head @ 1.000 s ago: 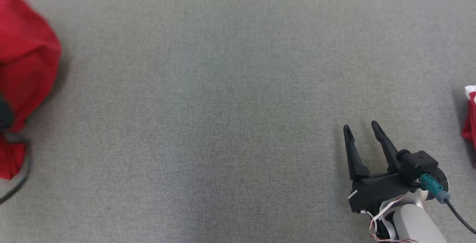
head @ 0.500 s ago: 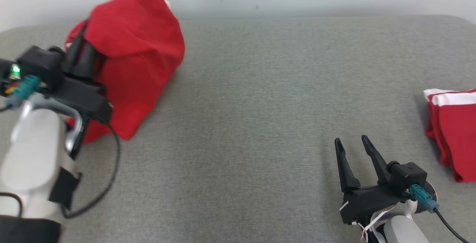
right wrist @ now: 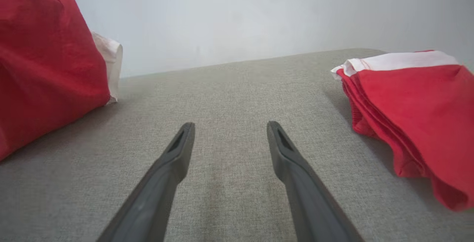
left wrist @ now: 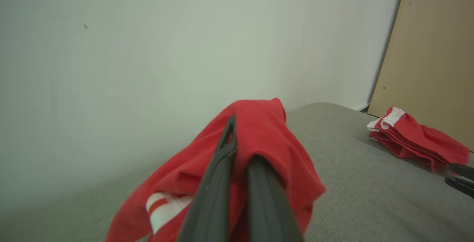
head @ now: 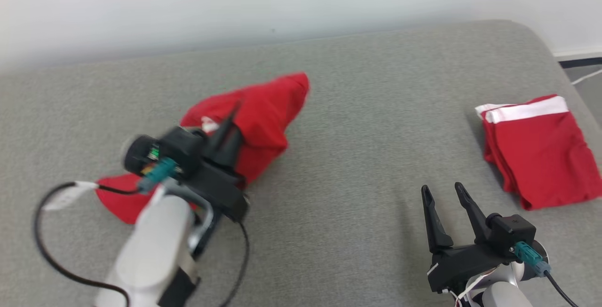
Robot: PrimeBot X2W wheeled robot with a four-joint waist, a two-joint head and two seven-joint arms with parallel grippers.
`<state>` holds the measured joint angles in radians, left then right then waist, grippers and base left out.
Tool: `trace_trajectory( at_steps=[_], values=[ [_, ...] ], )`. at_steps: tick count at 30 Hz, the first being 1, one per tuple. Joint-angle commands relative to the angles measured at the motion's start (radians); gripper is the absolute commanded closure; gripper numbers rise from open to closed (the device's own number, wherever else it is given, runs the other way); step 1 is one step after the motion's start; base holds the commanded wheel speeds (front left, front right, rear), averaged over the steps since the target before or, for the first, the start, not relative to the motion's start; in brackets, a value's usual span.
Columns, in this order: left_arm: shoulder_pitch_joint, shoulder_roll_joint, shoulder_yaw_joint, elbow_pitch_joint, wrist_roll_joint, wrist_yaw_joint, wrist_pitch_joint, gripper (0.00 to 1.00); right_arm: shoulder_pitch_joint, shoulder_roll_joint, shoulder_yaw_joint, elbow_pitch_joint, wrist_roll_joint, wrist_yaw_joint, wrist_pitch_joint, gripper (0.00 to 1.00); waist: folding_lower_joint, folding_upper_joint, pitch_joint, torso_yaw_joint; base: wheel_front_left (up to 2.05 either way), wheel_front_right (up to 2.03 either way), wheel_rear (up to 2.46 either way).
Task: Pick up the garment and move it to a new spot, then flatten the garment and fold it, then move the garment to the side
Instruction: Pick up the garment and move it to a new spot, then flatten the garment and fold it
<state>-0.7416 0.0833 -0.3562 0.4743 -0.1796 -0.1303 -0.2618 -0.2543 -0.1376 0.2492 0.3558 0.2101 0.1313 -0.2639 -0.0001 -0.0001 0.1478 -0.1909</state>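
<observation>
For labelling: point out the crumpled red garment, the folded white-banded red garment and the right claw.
Crumpled red cloth garment [head: 268,109], head view, upper fold.
Folded white-banded red garment [head: 541,156], head view, top layer.
Right claw [head: 442,187], head view, midway between fingertips.

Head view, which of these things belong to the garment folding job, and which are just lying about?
In the job:
- crumpled red garment
- left gripper, jaws shut on it
- right gripper, jaws open, holding nothing
- grey cushion, the work surface

Lying about:
- folded red pile with a white band
- tan board
</observation>
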Motion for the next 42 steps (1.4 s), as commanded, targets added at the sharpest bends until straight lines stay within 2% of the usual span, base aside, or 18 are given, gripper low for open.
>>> trace_trajectory(
  at_steps=[1,5,6,7,8,9,12,17,30,42],
  values=[
    [0.020,-0.007,-0.012,-0.001,-0.006,0.001,-0.004,1.00,0.011,-0.001,0.001,0.003,0.000,-0.001,0.000,0.00,0.0001,0.0001,-0.014,-0.026,0.00,0.00,0.00],
    [0.066,-0.026,-0.066,0.011,-0.027,0.001,-0.004,1.00,0.018,-0.006,0.004,0.004,0.002,-0.001,0.000,0.00,0.0001,0.0001,-0.014,-0.041,0.00,0.00,0.00],
    [0.076,-0.028,-0.075,0.017,-0.031,0.001,-0.004,0.92,0.017,-0.007,0.004,0.004,0.004,-0.001,0.000,0.00,0.0001,0.0001,-0.013,-0.043,0.00,0.00,0.00],
    [0.083,-0.030,-0.085,0.026,-0.031,0.001,-0.004,0.68,0.016,-0.006,0.005,0.004,0.004,-0.001,0.000,0.00,0.0001,0.0001,-0.012,-0.045,0.00,0.00,0.00],
    [0.094,-0.031,-0.092,0.037,-0.036,0.004,-0.004,0.15,0.015,-0.006,0.004,0.005,0.004,-0.001,0.000,0.00,0.0001,0.0001,-0.011,-0.046,0.00,0.00,0.00],
    [0.103,-0.032,-0.098,0.040,-0.043,0.007,-0.004,0.00,0.015,-0.005,0.003,0.005,0.004,-0.001,0.000,0.00,0.0001,0.0001,-0.011,-0.047,0.00,0.00,0.00],
    [0.142,-0.032,-0.125,0.055,-0.041,0.017,-0.004,0.00,0.019,0.001,-0.003,0.006,0.004,-0.001,0.000,0.00,0.0001,0.0001,-0.016,-0.043,0.00,0.00,0.00],
    [0.206,-0.032,-0.082,0.059,-0.023,0.049,-0.004,0.00,0.022,0.005,-0.003,0.002,0.011,-0.001,0.000,0.00,0.0001,0.0001,-0.028,-0.019,0.00,0.00,0.00],
    [0.449,-0.015,0.143,-0.054,0.024,0.106,-0.004,0.00,0.049,0.012,0.010,0.003,0.012,-0.001,0.000,0.00,0.0001,0.0001,-0.097,0.088,0.00,0.00,0.00],
    [0.589,-0.026,0.270,-0.151,0.062,0.126,-0.004,0.00,0.065,0.005,0.041,0.011,0.007,-0.001,0.000,0.00,0.0001,0.0001,-0.131,0.188,0.00,0.00,0.00]
  ],
)
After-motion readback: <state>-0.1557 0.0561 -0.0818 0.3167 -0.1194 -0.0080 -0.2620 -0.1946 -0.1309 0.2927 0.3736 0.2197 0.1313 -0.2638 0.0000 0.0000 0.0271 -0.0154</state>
